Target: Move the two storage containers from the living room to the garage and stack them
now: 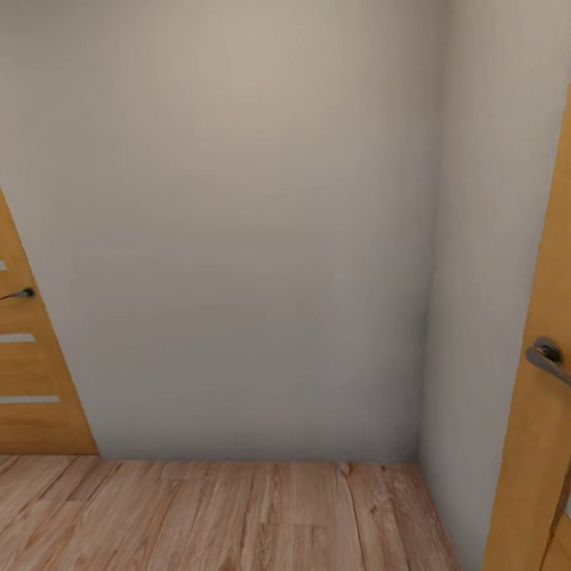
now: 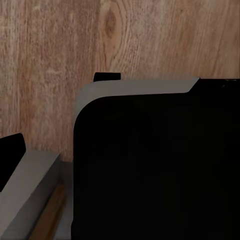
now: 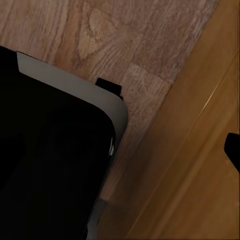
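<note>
2 doors [image 1: 10,329], 2 handles [image 1: 17,295], 1 corner.

- No legible text, label, brand, number or sign anywhere in the three views
- Checked on the wall [image 1: 244,220]; blank, pale, unmarked
- Checked on the left door [image 1: 12,347] and the right door [image 1: 562,433]; plain orange wood with pale inset strips, no lettering
- Checked on the door handles [image 1: 17,295]; no markings readable
- Checked on the plank flooring [image 1: 214,537]; wood grain only
- Checked on the black and grey robot body [image 2: 155,165]; no marking visible
</note>
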Robot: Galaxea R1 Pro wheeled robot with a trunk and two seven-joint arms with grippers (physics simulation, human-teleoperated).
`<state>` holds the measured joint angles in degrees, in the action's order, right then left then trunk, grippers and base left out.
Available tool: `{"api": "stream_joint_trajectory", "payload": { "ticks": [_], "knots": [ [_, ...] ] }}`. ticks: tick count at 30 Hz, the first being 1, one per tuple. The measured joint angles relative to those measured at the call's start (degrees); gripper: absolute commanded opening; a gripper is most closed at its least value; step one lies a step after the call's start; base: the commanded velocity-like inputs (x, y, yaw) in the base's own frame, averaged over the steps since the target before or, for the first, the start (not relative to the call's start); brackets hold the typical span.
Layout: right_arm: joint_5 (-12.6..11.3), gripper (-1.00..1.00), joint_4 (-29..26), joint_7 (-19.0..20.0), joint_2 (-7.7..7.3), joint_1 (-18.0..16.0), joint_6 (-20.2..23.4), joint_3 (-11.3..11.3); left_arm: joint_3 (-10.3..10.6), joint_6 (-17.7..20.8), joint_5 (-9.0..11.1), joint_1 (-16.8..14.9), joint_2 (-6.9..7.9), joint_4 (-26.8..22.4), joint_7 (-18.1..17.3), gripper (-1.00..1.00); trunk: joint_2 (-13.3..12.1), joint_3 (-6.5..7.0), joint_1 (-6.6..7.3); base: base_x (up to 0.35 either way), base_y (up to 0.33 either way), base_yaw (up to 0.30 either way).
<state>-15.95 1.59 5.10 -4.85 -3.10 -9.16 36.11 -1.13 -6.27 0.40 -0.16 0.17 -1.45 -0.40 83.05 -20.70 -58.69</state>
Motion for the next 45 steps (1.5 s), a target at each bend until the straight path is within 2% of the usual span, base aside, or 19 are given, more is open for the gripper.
{"api": "stream_joint_trajectory", "payload": {
  "ticks": [7, 24, 39, 45],
  "knots": [
    [0.0, 1.00, 0.0, -0.1, 0.02, 0.0, 0.0, 0.0, 0.0, 0.0, 0.0, 0.0, 0.02, 0.0, 0.0, 1.00, 0.0, 0.00, -0.03, 0.068, 0.000, 0.064],
    [0.0, 1.00, 0.0, -0.1, 0.03, 0.0, 0.0, 0.0, 0.0, 0.0, 0.0, 0.0, 0.00, 0.0, 0.0, 1.00, 0.0, 0.00, -0.03, 0.006, 0.000, 0.242],
    [-0.1, 1.00, 0.0, 0.0, 0.07, 0.0, 0.0, 0.0, 0.0, 0.0, 0.0, 0.0, 0.09, 0.0, -0.2, 1.00, 0.0, 0.00, 0.00, 0.295, 0.000, 0.016],
    [0.0, 1.00, 0.0, -0.1, 0.09, 0.0, 0.0, 0.0, 0.0, 0.0, 0.0, 0.0, 0.09, 0.0, -0.2, 1.00, 0.0, 0.00, 0.00, 0.297, 0.000, 0.234]
  ]
}}
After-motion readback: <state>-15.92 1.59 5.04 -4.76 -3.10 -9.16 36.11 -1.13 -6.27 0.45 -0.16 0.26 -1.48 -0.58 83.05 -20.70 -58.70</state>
